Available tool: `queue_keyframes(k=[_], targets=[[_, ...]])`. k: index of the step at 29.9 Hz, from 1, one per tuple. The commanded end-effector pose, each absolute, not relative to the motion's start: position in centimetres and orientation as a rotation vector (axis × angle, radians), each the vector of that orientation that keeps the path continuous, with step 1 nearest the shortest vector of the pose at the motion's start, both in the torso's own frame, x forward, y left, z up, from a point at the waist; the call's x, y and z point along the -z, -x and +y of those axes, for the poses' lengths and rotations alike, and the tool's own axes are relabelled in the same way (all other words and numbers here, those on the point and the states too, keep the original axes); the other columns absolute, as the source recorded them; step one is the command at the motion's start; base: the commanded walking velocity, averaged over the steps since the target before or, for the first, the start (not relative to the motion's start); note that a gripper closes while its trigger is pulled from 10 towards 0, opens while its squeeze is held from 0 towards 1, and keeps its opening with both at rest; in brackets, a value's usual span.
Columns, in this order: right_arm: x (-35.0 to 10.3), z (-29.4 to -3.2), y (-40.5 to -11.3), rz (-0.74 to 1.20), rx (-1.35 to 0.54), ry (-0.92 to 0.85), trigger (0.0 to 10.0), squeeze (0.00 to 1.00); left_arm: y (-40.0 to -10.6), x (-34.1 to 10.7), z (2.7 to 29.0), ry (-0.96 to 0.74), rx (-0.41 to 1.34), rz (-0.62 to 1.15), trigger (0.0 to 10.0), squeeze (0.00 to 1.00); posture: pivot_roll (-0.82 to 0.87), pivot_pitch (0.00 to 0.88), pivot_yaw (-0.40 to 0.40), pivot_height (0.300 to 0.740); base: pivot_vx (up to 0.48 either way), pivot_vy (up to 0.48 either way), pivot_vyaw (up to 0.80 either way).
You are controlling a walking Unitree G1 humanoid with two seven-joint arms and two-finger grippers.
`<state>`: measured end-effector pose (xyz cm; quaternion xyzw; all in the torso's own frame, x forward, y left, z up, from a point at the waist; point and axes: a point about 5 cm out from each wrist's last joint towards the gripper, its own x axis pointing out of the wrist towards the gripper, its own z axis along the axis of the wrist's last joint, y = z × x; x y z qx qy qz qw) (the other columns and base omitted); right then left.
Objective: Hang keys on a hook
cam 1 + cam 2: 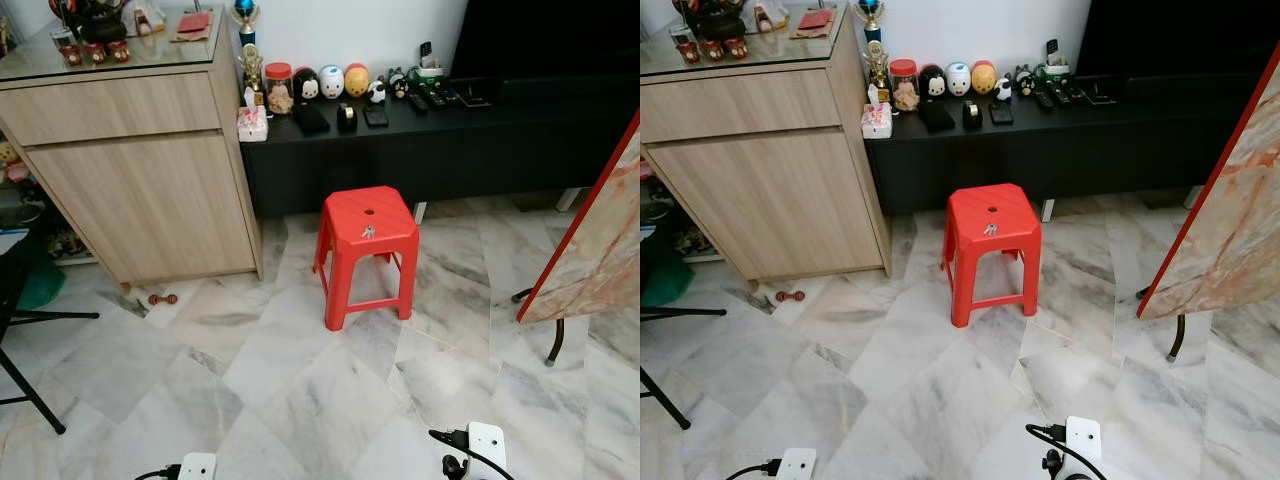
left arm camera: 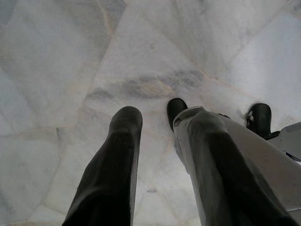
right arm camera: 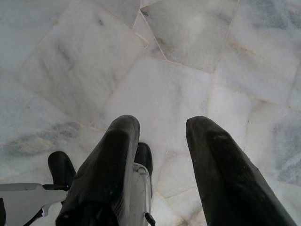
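A small bunch of silver keys point(image 1: 368, 232) lies on the seat of a red plastic stool point(image 1: 367, 212), just in front of its centre hole. The stool stands on the marble floor before a black low console. Both arms hang low at my sides, their white wrist parts at the bottom edge of the left eye view. In the left wrist view my left gripper point(image 2: 157, 117) is open over bare floor tiles, with nothing between its fingers point(image 2: 123, 141). Over the floor too, my right gripper point(image 3: 163, 125) is open and holds nothing. The keys are well ahead of both grippers.
A light wooden cabinet point(image 1: 130, 160) stands at the left. The black console point(image 1: 440, 135) holds figurines, a jar and remotes. A marble-patterned board with a red edge point(image 1: 595, 240) leans at the right. Black chair legs point(image 1: 30, 395) are at the left. A small dumbbell toy point(image 1: 162, 299) lies on the floor.
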<state>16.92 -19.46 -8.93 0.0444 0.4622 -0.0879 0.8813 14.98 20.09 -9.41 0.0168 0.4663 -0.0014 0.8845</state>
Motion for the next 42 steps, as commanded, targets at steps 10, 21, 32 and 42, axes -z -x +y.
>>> queue_keyframes(k=[10, 21, 32, 42], targets=[[8.93, -19.43, -16.94, 0.968, 0.173, -0.076, 10.0, 0.0, -14.87, 9.48, 19.93, -0.042, 0.023, 0.976, 10.0, 0.0, -0.1, 0.0, 0.012, 0.738, 0.296, 0.0, 0.0], [9.0, -19.18, -16.88, 0.979, 0.147, -0.049, 10.0, 0.0, -14.5, 9.61, 19.99, -0.042, 0.021, 0.988, 10.0, 0.0, -0.1, 0.0, 0.012, 0.738, 0.337, 0.0, 0.0], [8.97, -19.07, -16.91, 0.973, 0.098, 0.013, 10.0, 0.0, -14.41, 9.65, 20.07, -0.042, 0.018, 0.995, 10.0, 0.0, -0.1, 0.0, 0.012, 0.738, 0.344, 0.0, 0.22], [9.05, -19.0, -16.77, 0.977, 0.115, -0.007, 10.0, 0.0, -14.61, 9.56, 20.1, -0.043, 0.021, 0.989, 10.0, 0.0, -0.1, 0.0, 0.011, 0.738, 0.344, 0.0, 0.08]])
